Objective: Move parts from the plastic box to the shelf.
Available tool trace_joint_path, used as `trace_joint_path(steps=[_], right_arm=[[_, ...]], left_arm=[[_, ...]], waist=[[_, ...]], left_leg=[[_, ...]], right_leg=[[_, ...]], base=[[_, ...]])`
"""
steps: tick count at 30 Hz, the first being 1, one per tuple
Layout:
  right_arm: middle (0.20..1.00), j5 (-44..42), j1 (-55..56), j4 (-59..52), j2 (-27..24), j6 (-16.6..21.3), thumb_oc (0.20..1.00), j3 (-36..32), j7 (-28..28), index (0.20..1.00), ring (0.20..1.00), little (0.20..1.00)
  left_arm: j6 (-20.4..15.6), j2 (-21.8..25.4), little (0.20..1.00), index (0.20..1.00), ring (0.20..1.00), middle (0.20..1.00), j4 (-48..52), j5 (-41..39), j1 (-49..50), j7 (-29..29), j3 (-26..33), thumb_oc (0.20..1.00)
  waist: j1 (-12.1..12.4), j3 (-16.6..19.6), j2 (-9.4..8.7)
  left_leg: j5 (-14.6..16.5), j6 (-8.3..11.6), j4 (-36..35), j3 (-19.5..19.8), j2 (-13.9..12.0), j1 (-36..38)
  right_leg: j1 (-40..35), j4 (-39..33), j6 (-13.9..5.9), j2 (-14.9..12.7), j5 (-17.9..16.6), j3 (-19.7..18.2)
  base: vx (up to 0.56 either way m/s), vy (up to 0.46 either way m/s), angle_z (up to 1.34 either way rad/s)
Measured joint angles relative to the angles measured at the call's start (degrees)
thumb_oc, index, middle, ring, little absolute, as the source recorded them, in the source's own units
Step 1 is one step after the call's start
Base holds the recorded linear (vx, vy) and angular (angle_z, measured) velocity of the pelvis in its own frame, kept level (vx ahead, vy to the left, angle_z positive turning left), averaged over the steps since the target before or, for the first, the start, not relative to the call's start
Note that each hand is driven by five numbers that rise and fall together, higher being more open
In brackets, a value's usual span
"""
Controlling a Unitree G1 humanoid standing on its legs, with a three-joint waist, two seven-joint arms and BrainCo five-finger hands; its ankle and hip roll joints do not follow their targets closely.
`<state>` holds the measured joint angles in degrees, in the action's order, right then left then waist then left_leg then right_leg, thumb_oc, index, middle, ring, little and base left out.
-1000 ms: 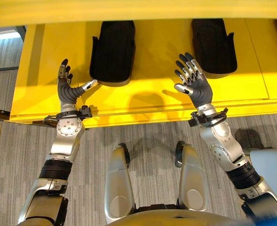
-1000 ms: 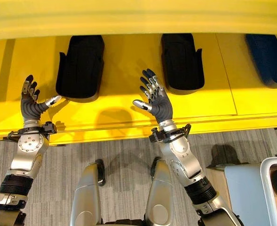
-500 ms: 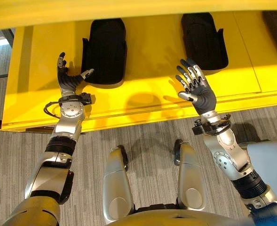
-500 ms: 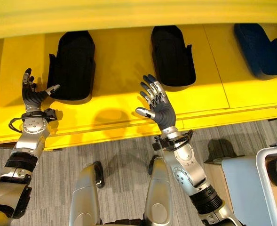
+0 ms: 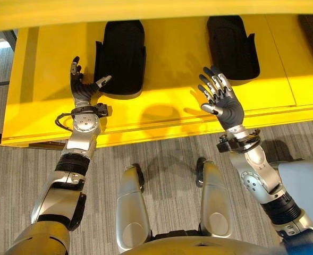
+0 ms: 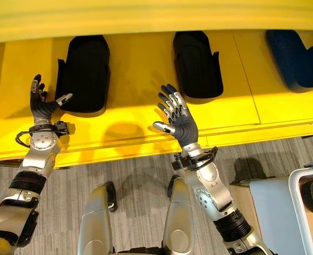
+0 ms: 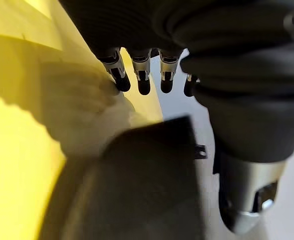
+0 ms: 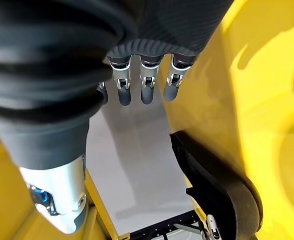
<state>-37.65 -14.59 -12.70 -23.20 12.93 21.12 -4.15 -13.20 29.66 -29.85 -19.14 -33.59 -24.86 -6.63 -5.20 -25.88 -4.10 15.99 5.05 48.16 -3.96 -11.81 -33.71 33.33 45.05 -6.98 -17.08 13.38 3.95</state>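
Left robot hand (image 5: 82, 87) nearer black part (image 5: 120, 58) vs. 0.5 s ago.

Bright overhead light fell on the yellow shelf (image 5: 167, 106), leaving a glaring band along its near edge and soft shadows of both hands, while the left wrist view showed the black part (image 7: 137, 185) close up, blurred and out of focus.
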Motion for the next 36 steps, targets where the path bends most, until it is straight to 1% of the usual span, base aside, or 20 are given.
trace_joint_path(steps=[2,5,9,15,21,28,36], right_arm=[[1.000,-0.5,0.0,0.0,0.1,0.0,1.000,0.1,0.0,1.000,1.000,1.000],[1.000,-1.3,-0.1,0.0,0.2,0.0,1.000,0.1,0.0,1.000,1.000,1.000],[1.000,-1.5,-0.2,0.0,0.4,0.0,1.000,0.1,0.0,1.000,1.000,1.000],[1.000,-1.5,-0.3,0.0,0.6,0.0,1.000,0.1,-0.1,1.000,1.000,1.000],[1.000,-1.5,-0.4,0.0,0.6,0.0,1.000,0.5,-0.1,1.000,1.000,1.000],[1.000,-1.5,-0.4,0.0,0.6,0.0,1.000,1.1,-0.1,1.000,1.000,1.000],[1.000,-1.5,-0.5,0.0,0.6,0.0,1.000,1.1,-0.1,1.000,1.000,1.000]], left_arm=[[0.0,-0.5,1.000,1.000,1.000,1.000,1.4,0.0,0.5,0.2,-0.7,1.000],[-0.4,-1.8,1.000,1.000,1.000,1.000,2.5,-0.5,0.8,1.1,-1.3,1.000],[-0.8,-2.3,1.000,1.000,1.000,1.000,3.1,-2.3,0.8,2.1,-1.7,1.000],[-0.8,-2.4,1.000,1.000,1.000,1.000,4.6,-2.3,1.3,2.5,-3.3,1.000],[-0.7,-2.5,1.000,1.000,1.000,1.000,6.2,-2.7,2.2,3.7,-4.0,1.000],[-0.7,-2.6,1.000,1.000,1.000,1.000,6.6,-2.7,2.6,3.9,-4.0,1.000],[-0.7,-3.2,1.000,1.000,1.000,1.000,7.4,-2.7,3.6,4.5,-3.9,1.000]], waist=[[0.0,0.1,-0.16],[0.0,0.5,-0.88],[0.0,0.7,-1.15],[0.0,1.0,-1.59],[0.0,1.1,-1.55],[-0.1,1.1,-1.49],[-0.1,1.5,-0.95]], left_leg=[[0.0,-0.04,0.0,0.0,0.1,0.0],[0.0,-0.05,0.0,0.0,0.1,0.0],[0.1,-0.10,0.0,-0.1,0.1,0.0],[0.1,-0.11,0.0,-0.1,0.1,0.0],[0.1,-0.12,0.0,-0.2,0.1,0.1],[0.1,-0.13,0.0,-0.3,0.1,0.2],[0.1,-0.12,-0.1,-0.3,0.1,0.2]], right_leg=[[0.0,0.0,-0.06,0.0,0.0,-0.1],[0.0,-0.1,-0.06,0.0,0.0,-0.1],[0.0,-0.2,-0.08,-0.1,-0.1,-0.1],[0.0,-0.2,-0.09,-0.1,-0.1,-0.1],[0.0,-0.2,-0.09,-0.1,-0.1,-0.2],[0.0,-0.2,-0.08,-0.1,-0.1,-0.2],[0.0,-0.2,-0.08,-0.1,-0.1,-0.3]], base=[[0.00,0.000,0.00],[0.00,0.000,0.00],[0.00,0.000,0.00],[0.00,0.000,0.00],[0.00,0.000,0.00],[0.00,0.000,0.00],[0.00,0.000,0.00]])
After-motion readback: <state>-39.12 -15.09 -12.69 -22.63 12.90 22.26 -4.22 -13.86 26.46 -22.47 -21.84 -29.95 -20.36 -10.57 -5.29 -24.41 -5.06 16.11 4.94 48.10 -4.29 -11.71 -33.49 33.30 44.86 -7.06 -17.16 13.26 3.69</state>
